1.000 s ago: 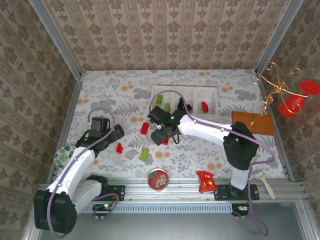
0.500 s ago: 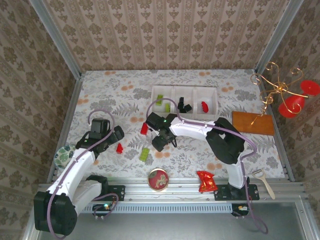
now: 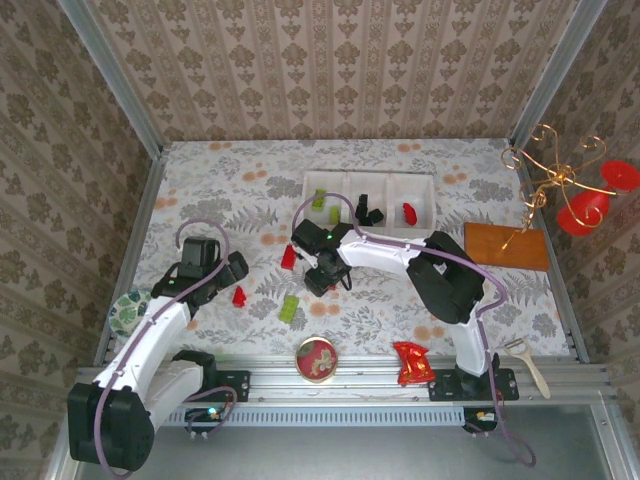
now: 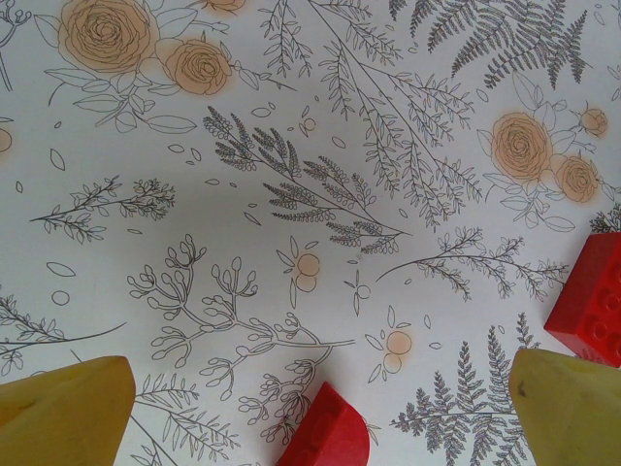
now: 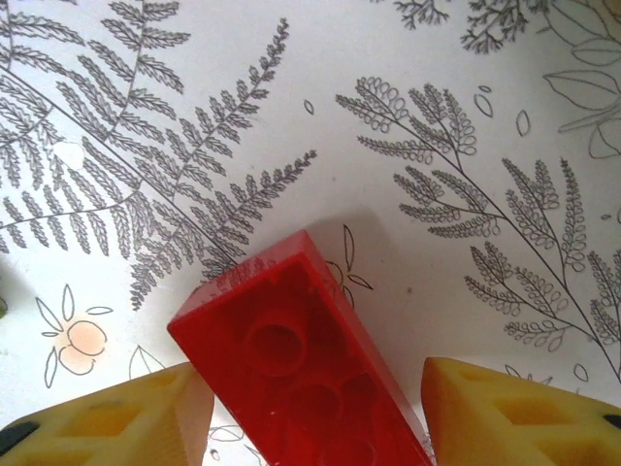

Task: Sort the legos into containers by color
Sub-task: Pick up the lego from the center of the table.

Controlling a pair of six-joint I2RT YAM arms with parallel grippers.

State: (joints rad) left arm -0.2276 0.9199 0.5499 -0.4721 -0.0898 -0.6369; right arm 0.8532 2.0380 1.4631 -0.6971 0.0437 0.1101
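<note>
Right arm has folded in over the past second, elbow drawn toward mid-table, bringing the right gripper (image 5: pixel 312 374) low over a red brick (image 5: pixel 291 359) lying underside up near the table's middle. Its yellow fingers (image 5: pixel 107 417) flank the brick, but they have not clamped it yet. Left arm has not moved. In the white tray (image 3: pixel 420 177), green legos (image 3: pixel 319 197) fill the left compartment, black legos (image 3: pixel 365 212) the middle and a lone red lego (image 3: pixel 408 213) the right. The left gripper (image 4: pixel 320 367) hovers, jaws spread wide, over a second red brick (image 4: pixel 325 437)
</note>
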